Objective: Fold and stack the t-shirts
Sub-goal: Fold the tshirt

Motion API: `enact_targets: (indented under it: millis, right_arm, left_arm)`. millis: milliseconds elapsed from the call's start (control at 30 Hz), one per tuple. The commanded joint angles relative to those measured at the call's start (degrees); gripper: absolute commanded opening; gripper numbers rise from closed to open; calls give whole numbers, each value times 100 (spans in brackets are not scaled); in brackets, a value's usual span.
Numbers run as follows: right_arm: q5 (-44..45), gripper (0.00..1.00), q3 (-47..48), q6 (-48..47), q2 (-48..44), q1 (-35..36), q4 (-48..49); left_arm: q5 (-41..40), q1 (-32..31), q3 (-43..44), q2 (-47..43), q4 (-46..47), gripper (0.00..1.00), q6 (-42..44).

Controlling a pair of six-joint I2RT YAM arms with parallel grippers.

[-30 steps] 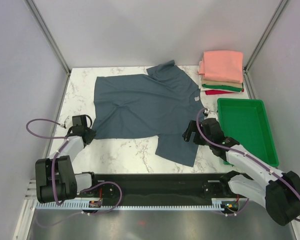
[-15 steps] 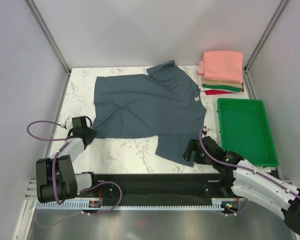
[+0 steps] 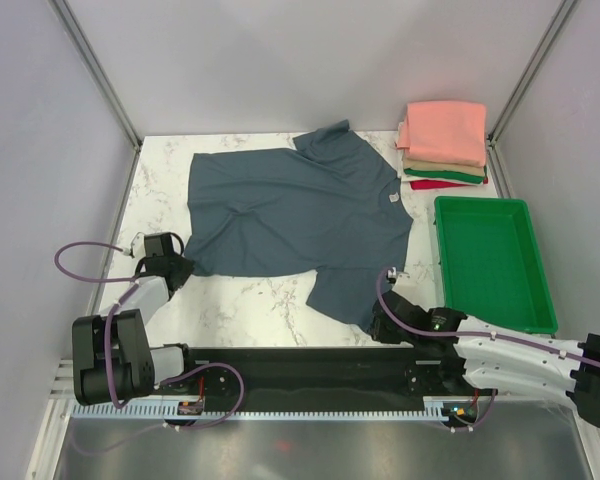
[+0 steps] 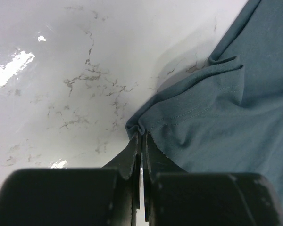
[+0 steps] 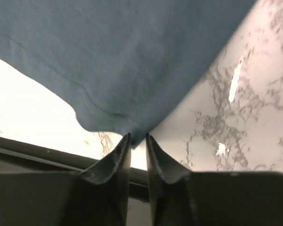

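A slate blue-grey t-shirt (image 3: 300,215) lies spread on the marble table. My left gripper (image 3: 180,270) is shut on its near-left hem corner; in the left wrist view the cloth (image 4: 226,113) bunches right at the closed tips of that gripper (image 4: 142,135). My right gripper (image 3: 380,322) sits low at the shirt's nearest corner, close to the table's front edge. In the right wrist view, this gripper (image 5: 138,136) has its jaws drawn nearly together, with the corner of the shirt (image 5: 132,56) pinched between the tips. Folded t-shirts (image 3: 443,145), salmon-pink on top, are stacked at the back right.
A green plastic tray (image 3: 490,260) stands at the right, just beyond my right arm. The black base rail runs along the near edge, directly on the near side of the right gripper. Walls enclose the table on three sides.
My right gripper has pulled back from the shirt's right side to its near corner and closed from wide open onto the cloth. The left gripper has kept its hold and place.
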Motion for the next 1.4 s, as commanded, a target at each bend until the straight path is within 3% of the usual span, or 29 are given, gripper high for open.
enact_targets:
  millis: [0, 167, 433, 600, 767, 1033, 1233, 1367]
  right_arm:
    - [262, 23, 22, 300, 115, 223, -158]
    - [437, 0, 119, 344, 54, 337, -341]
    - [1747, 0, 980, 441, -640, 557, -1879]
    - [1887, 0, 1156, 520, -763, 592, -2073]
    - [2361, 0, 1314, 599, -974, 821, -2100]
    - [3319, 0, 2342, 3, -527, 847, -2126]
    - [4373, 0, 2957, -894, 290, 830, -1802]
    - [4279, 0, 3204, -1737, 809, 409, -995]
  left_arm:
    - [43, 30, -60, 67, 173, 2, 137]
    - [78, 21, -51, 76, 155, 2, 189]
    - [402, 12, -112, -589, -372, 2, 480]
    - [877, 12, -219, -1452, -828, 2, 304]
    - [852, 12, 264, -2190, -1724, 2, 383]
    - [790, 21, 1328, -2236, -3034, 2, 734]
    - [790, 21, 1574, -2183, -3220, 2, 910]
    - [983, 30, 1741, -1667, -3106, 2, 989]
